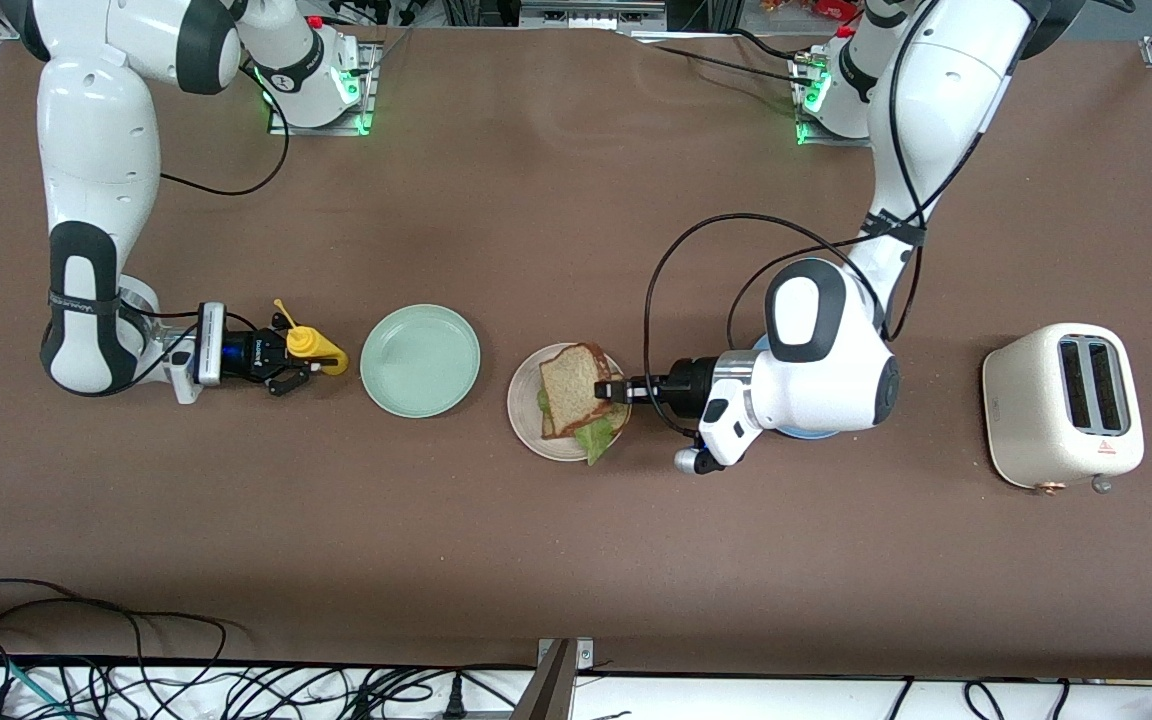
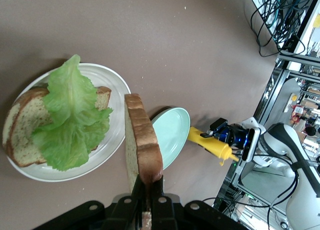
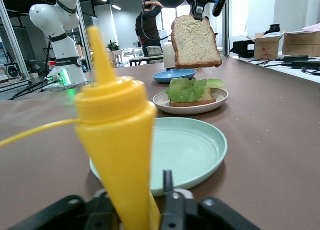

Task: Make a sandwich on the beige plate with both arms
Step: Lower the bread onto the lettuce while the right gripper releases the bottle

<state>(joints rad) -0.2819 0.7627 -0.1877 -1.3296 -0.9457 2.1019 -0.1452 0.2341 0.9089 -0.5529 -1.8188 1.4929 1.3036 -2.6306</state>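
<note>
**Top slice held over the plate**

Brown worktop (image 1: pixel 556 560) carries everything, with both arm bases along one edge. Just beneath the left pincer (image 1: pixel 604 389) sits the beige plate (image 1: pixel 524 410), holding a bottom slice of bread (image 2: pixel 20 125) with a crinkled lettuce leaf (image 2: pixel 70 117) laid across it. The left pincer is clamped tight on the crust edge of the second bread slice (image 2: pixel 140 140), which hangs in the air over the plate (clear of the lettuce, as the right wrist view shows). A blue plate (image 3: pixel 174 75) lies under the left arm's wrist.

The right pincer (image 1: pixel 304 366) is low at the right arm's end of the worktop, its fingers around a yellow squeeze bottle (image 1: pixel 314 346) standing upright; whether they press it cannot be told. Between that bottle and the beige plate lies a mint green plate (image 1: pixel 420 360). A cream toaster (image 1: pixel 1061 405) stands at the left arm's end.
</note>
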